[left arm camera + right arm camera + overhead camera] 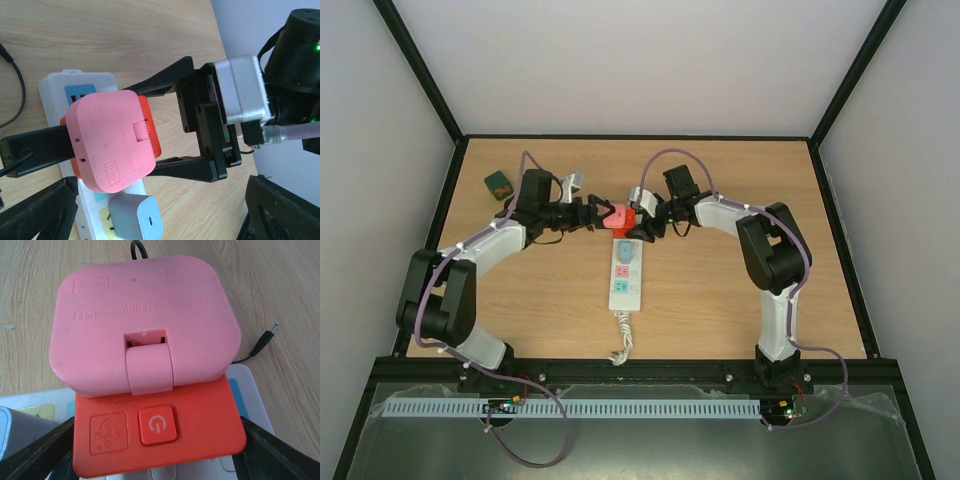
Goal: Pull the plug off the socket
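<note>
Writing: raised letters on the pink top of the plug (620, 218) read "EXTENSION SOCKET", upside down in the right wrist view. The word before them and the small boxed panels are too faint to read.
Markings: the plug's orange base carries a square button with a power symbol and an embossed icon panel beside it.
Socket: the socket (625, 295) lies flat at the middle of the table (720, 300). Its long axis runs near to far, with the coiled white cord at the near end.
Plug place: seated at the far end of the socket, its pink top facing up.
Neighbour: a pale blue-grey adapter (135, 220) sits in the next outlet, just near of the plug.
Right gripper: the right gripper (645, 222) reaches in from the right, its fingers (35, 450) closed against opposite sides of the orange base.
Left gripper: the left gripper (597, 214) is just left of the plug, fingers (35, 212) spread wide and holding nothing.
Other: a black lead with a barrel tip (262, 342) lies beyond the plug, and a small dark green object (500, 183) is at the far left.
</note>
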Controlling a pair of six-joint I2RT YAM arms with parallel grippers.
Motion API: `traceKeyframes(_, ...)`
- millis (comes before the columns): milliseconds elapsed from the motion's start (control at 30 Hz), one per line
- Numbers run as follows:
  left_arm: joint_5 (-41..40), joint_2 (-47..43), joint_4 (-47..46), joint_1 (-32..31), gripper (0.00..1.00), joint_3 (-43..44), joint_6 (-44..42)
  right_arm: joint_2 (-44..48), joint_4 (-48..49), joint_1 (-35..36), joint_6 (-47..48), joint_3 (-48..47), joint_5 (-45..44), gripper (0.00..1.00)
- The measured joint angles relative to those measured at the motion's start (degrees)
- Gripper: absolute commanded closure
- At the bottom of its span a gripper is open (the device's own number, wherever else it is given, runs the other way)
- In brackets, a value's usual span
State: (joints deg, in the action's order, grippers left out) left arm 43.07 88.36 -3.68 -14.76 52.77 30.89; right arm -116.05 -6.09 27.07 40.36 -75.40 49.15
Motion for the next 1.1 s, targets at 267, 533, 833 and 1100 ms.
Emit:
traceKeyframes(267, 0.02, 3.74, -0.96, -1.09, 0.15, 0.00, 2.38, -0.33, 1.27, 0.00, 0.15, 0.15, 0.85, 0.38)
traceKeyframes(533, -0.87, 4.63, -2.03, -1.09, 0.16, -0.02, 3.65, -0.55, 2.34, 0.00, 0.17, 0.48, 1.53, 0.46)
traceKeyframes(833, -0.39, 8.94, -2.47, -1.64, 0.26, 0.13, 5.05, -0.66, 5.46, -0.07, -0.13, 2.05, 2.45, 0.58)
traceKeyframes(1100, 0.35, 9.20, -3.61, -2.93, 0.41, 1.20, 5.14, 0.11, 9.90, -0.11, -1.92, 4.87, 2.54, 0.69)
